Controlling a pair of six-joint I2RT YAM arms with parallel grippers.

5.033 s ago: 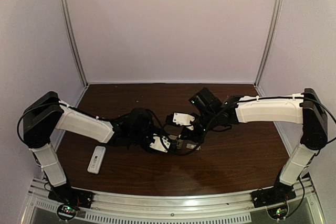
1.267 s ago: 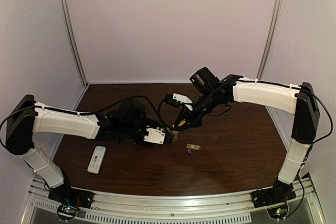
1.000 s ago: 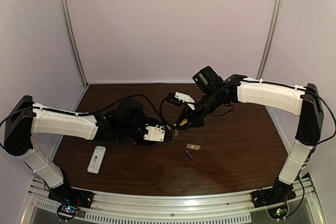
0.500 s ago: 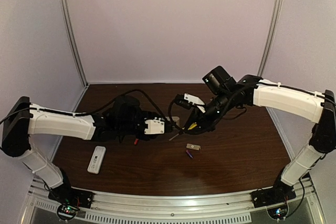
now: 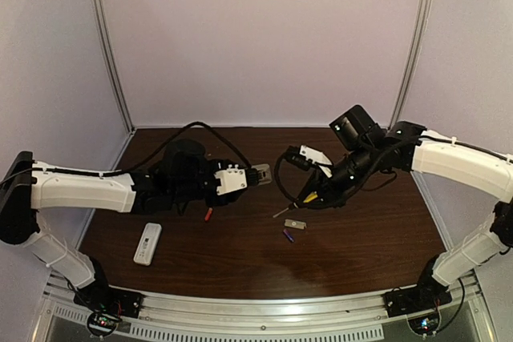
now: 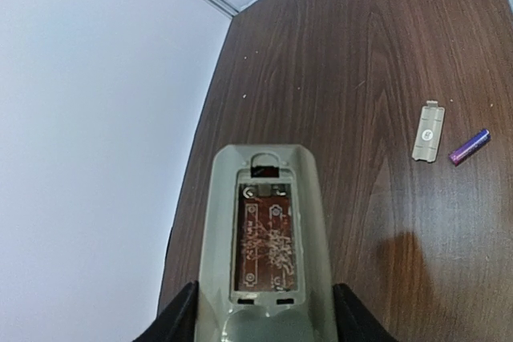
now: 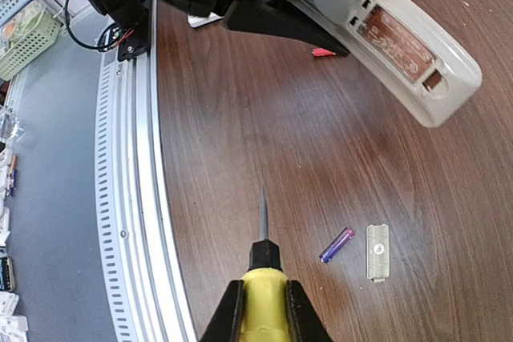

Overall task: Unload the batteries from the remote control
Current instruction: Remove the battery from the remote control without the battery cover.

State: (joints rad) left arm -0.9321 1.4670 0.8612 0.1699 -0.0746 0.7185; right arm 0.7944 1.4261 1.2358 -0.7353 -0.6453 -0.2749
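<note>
My left gripper (image 6: 264,319) is shut on the grey remote control (image 6: 268,230) and holds it above the table. Its back faces up, and the open compartment shows only a brown circuit board. In the top view the remote (image 5: 264,171) sticks out of the left gripper (image 5: 253,173). My right gripper (image 7: 263,300) is shut on a yellow-handled screwdriver (image 7: 264,282), tip pointing left and toward the front. One purple battery (image 7: 337,244) lies on the table beside the grey cover plate (image 7: 377,251). A red battery (image 5: 208,215) lies under the left arm.
A second, white remote (image 5: 147,243) lies near the front left of the dark wooden table (image 5: 361,254). A metal rail (image 7: 128,198) runs along the table's near edge. The enclosure's walls stand close on the left, right and back.
The left gripper has carried the remote back and up. The right arm has drawn the screwdriver away to the right. A red battery now shows on the table.
</note>
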